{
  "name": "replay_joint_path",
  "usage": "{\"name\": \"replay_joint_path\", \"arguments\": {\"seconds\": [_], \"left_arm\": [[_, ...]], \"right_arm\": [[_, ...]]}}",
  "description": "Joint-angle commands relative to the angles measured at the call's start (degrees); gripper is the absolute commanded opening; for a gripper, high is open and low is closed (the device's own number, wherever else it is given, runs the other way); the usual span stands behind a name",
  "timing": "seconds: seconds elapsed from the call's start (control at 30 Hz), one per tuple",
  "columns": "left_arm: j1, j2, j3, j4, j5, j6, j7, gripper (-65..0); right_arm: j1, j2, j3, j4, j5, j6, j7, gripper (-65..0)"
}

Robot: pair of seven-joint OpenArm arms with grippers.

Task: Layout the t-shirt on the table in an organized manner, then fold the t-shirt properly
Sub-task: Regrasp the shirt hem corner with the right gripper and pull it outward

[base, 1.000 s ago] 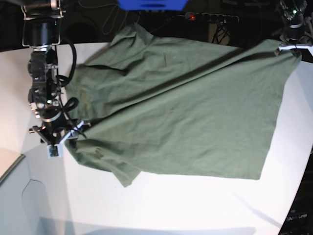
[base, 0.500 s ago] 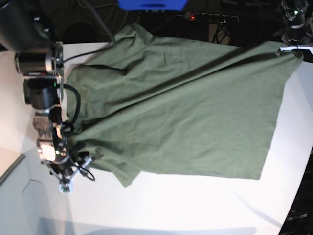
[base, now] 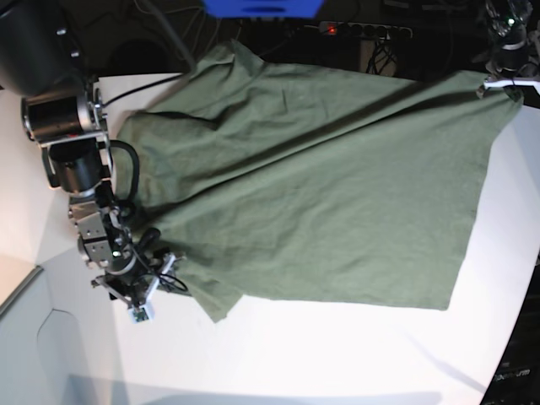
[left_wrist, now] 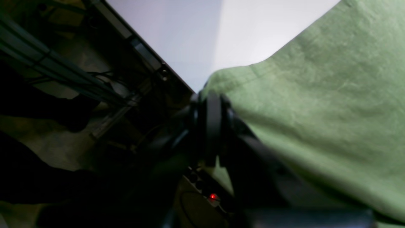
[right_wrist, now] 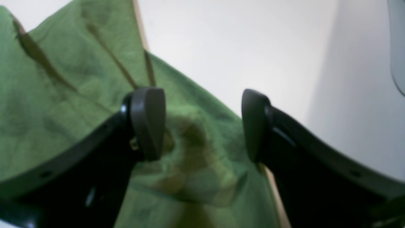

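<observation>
The white table (base: pixel 337 346) fills the base view, with dark clutter and cables behind its far edge. At the left, the right gripper (base: pixel 156 274) hovers with its 2 fingers (right_wrist: pixel 148 122) spread apart, a bunched fold of the olive t-shirt (base: pixel 321 186) lying between and below them. The shirt spreads wrinkled across the table's middle. At the far right corner, the left gripper (base: pixel 504 84) is pressed together, pinching the shirt's edge. No readable writing shows.

A robotics lab: a bare white table (base: pixel 337 354) with two mounted robot arms, tangled cables and a power strip (base: pixel 364 30) with a red light behind.
</observation>
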Motion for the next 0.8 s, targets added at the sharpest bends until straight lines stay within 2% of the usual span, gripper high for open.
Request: {"name": "replay_joint_path", "arguments": {"seconds": [0.0,0.17,0.23,0.3,0.33,0.6,0.77], "left_arm": [[0.3,-0.6,-0.4,1.0,0.1,0.1,-1.6,-64.9],[0.3,-0.6,-0.4,1.0,0.1,0.1,-1.6,-64.9],[0.2,-0.6,-0.4,1.0,0.1,0.1,-1.6,-64.9],[-0.5,-0.5,-0.4,0.9,0.2,0.1,-1.6,-64.9],[-0.5,-0.5,-0.4,0.7,0.2,0.1,-1.6,-64.9],[-0.5,-0.3,-0.3,1.0,0.2,0.1,-1.6,-64.9],[-0.5,-0.3,-0.3,1.0,0.2,0.1,-1.6,-64.9]], "right_arm": [[1.8,0.9,0.1,0.9,0.3,0.1,1.3,-28.5],[1.5,1.4,0.3,0.8,0.3,0.0,1.3,-28.5],[1.0,1.8,0.3,0.6,0.3,-2.0,1.4,-28.5],[0.8,2.0,0.2,0.6,0.3,-5.4,1.5,-28.5],[0.7,2.1,0.1,0.6,0.3,-5.7,1.5,-28.5],[0.4,1.8,0.1,0.5,0.3,-5.7,1.5,-28.5],[-0.2,1.8,0.1,-1.8,0.3,-5.7,1.5,-30.9]]}}
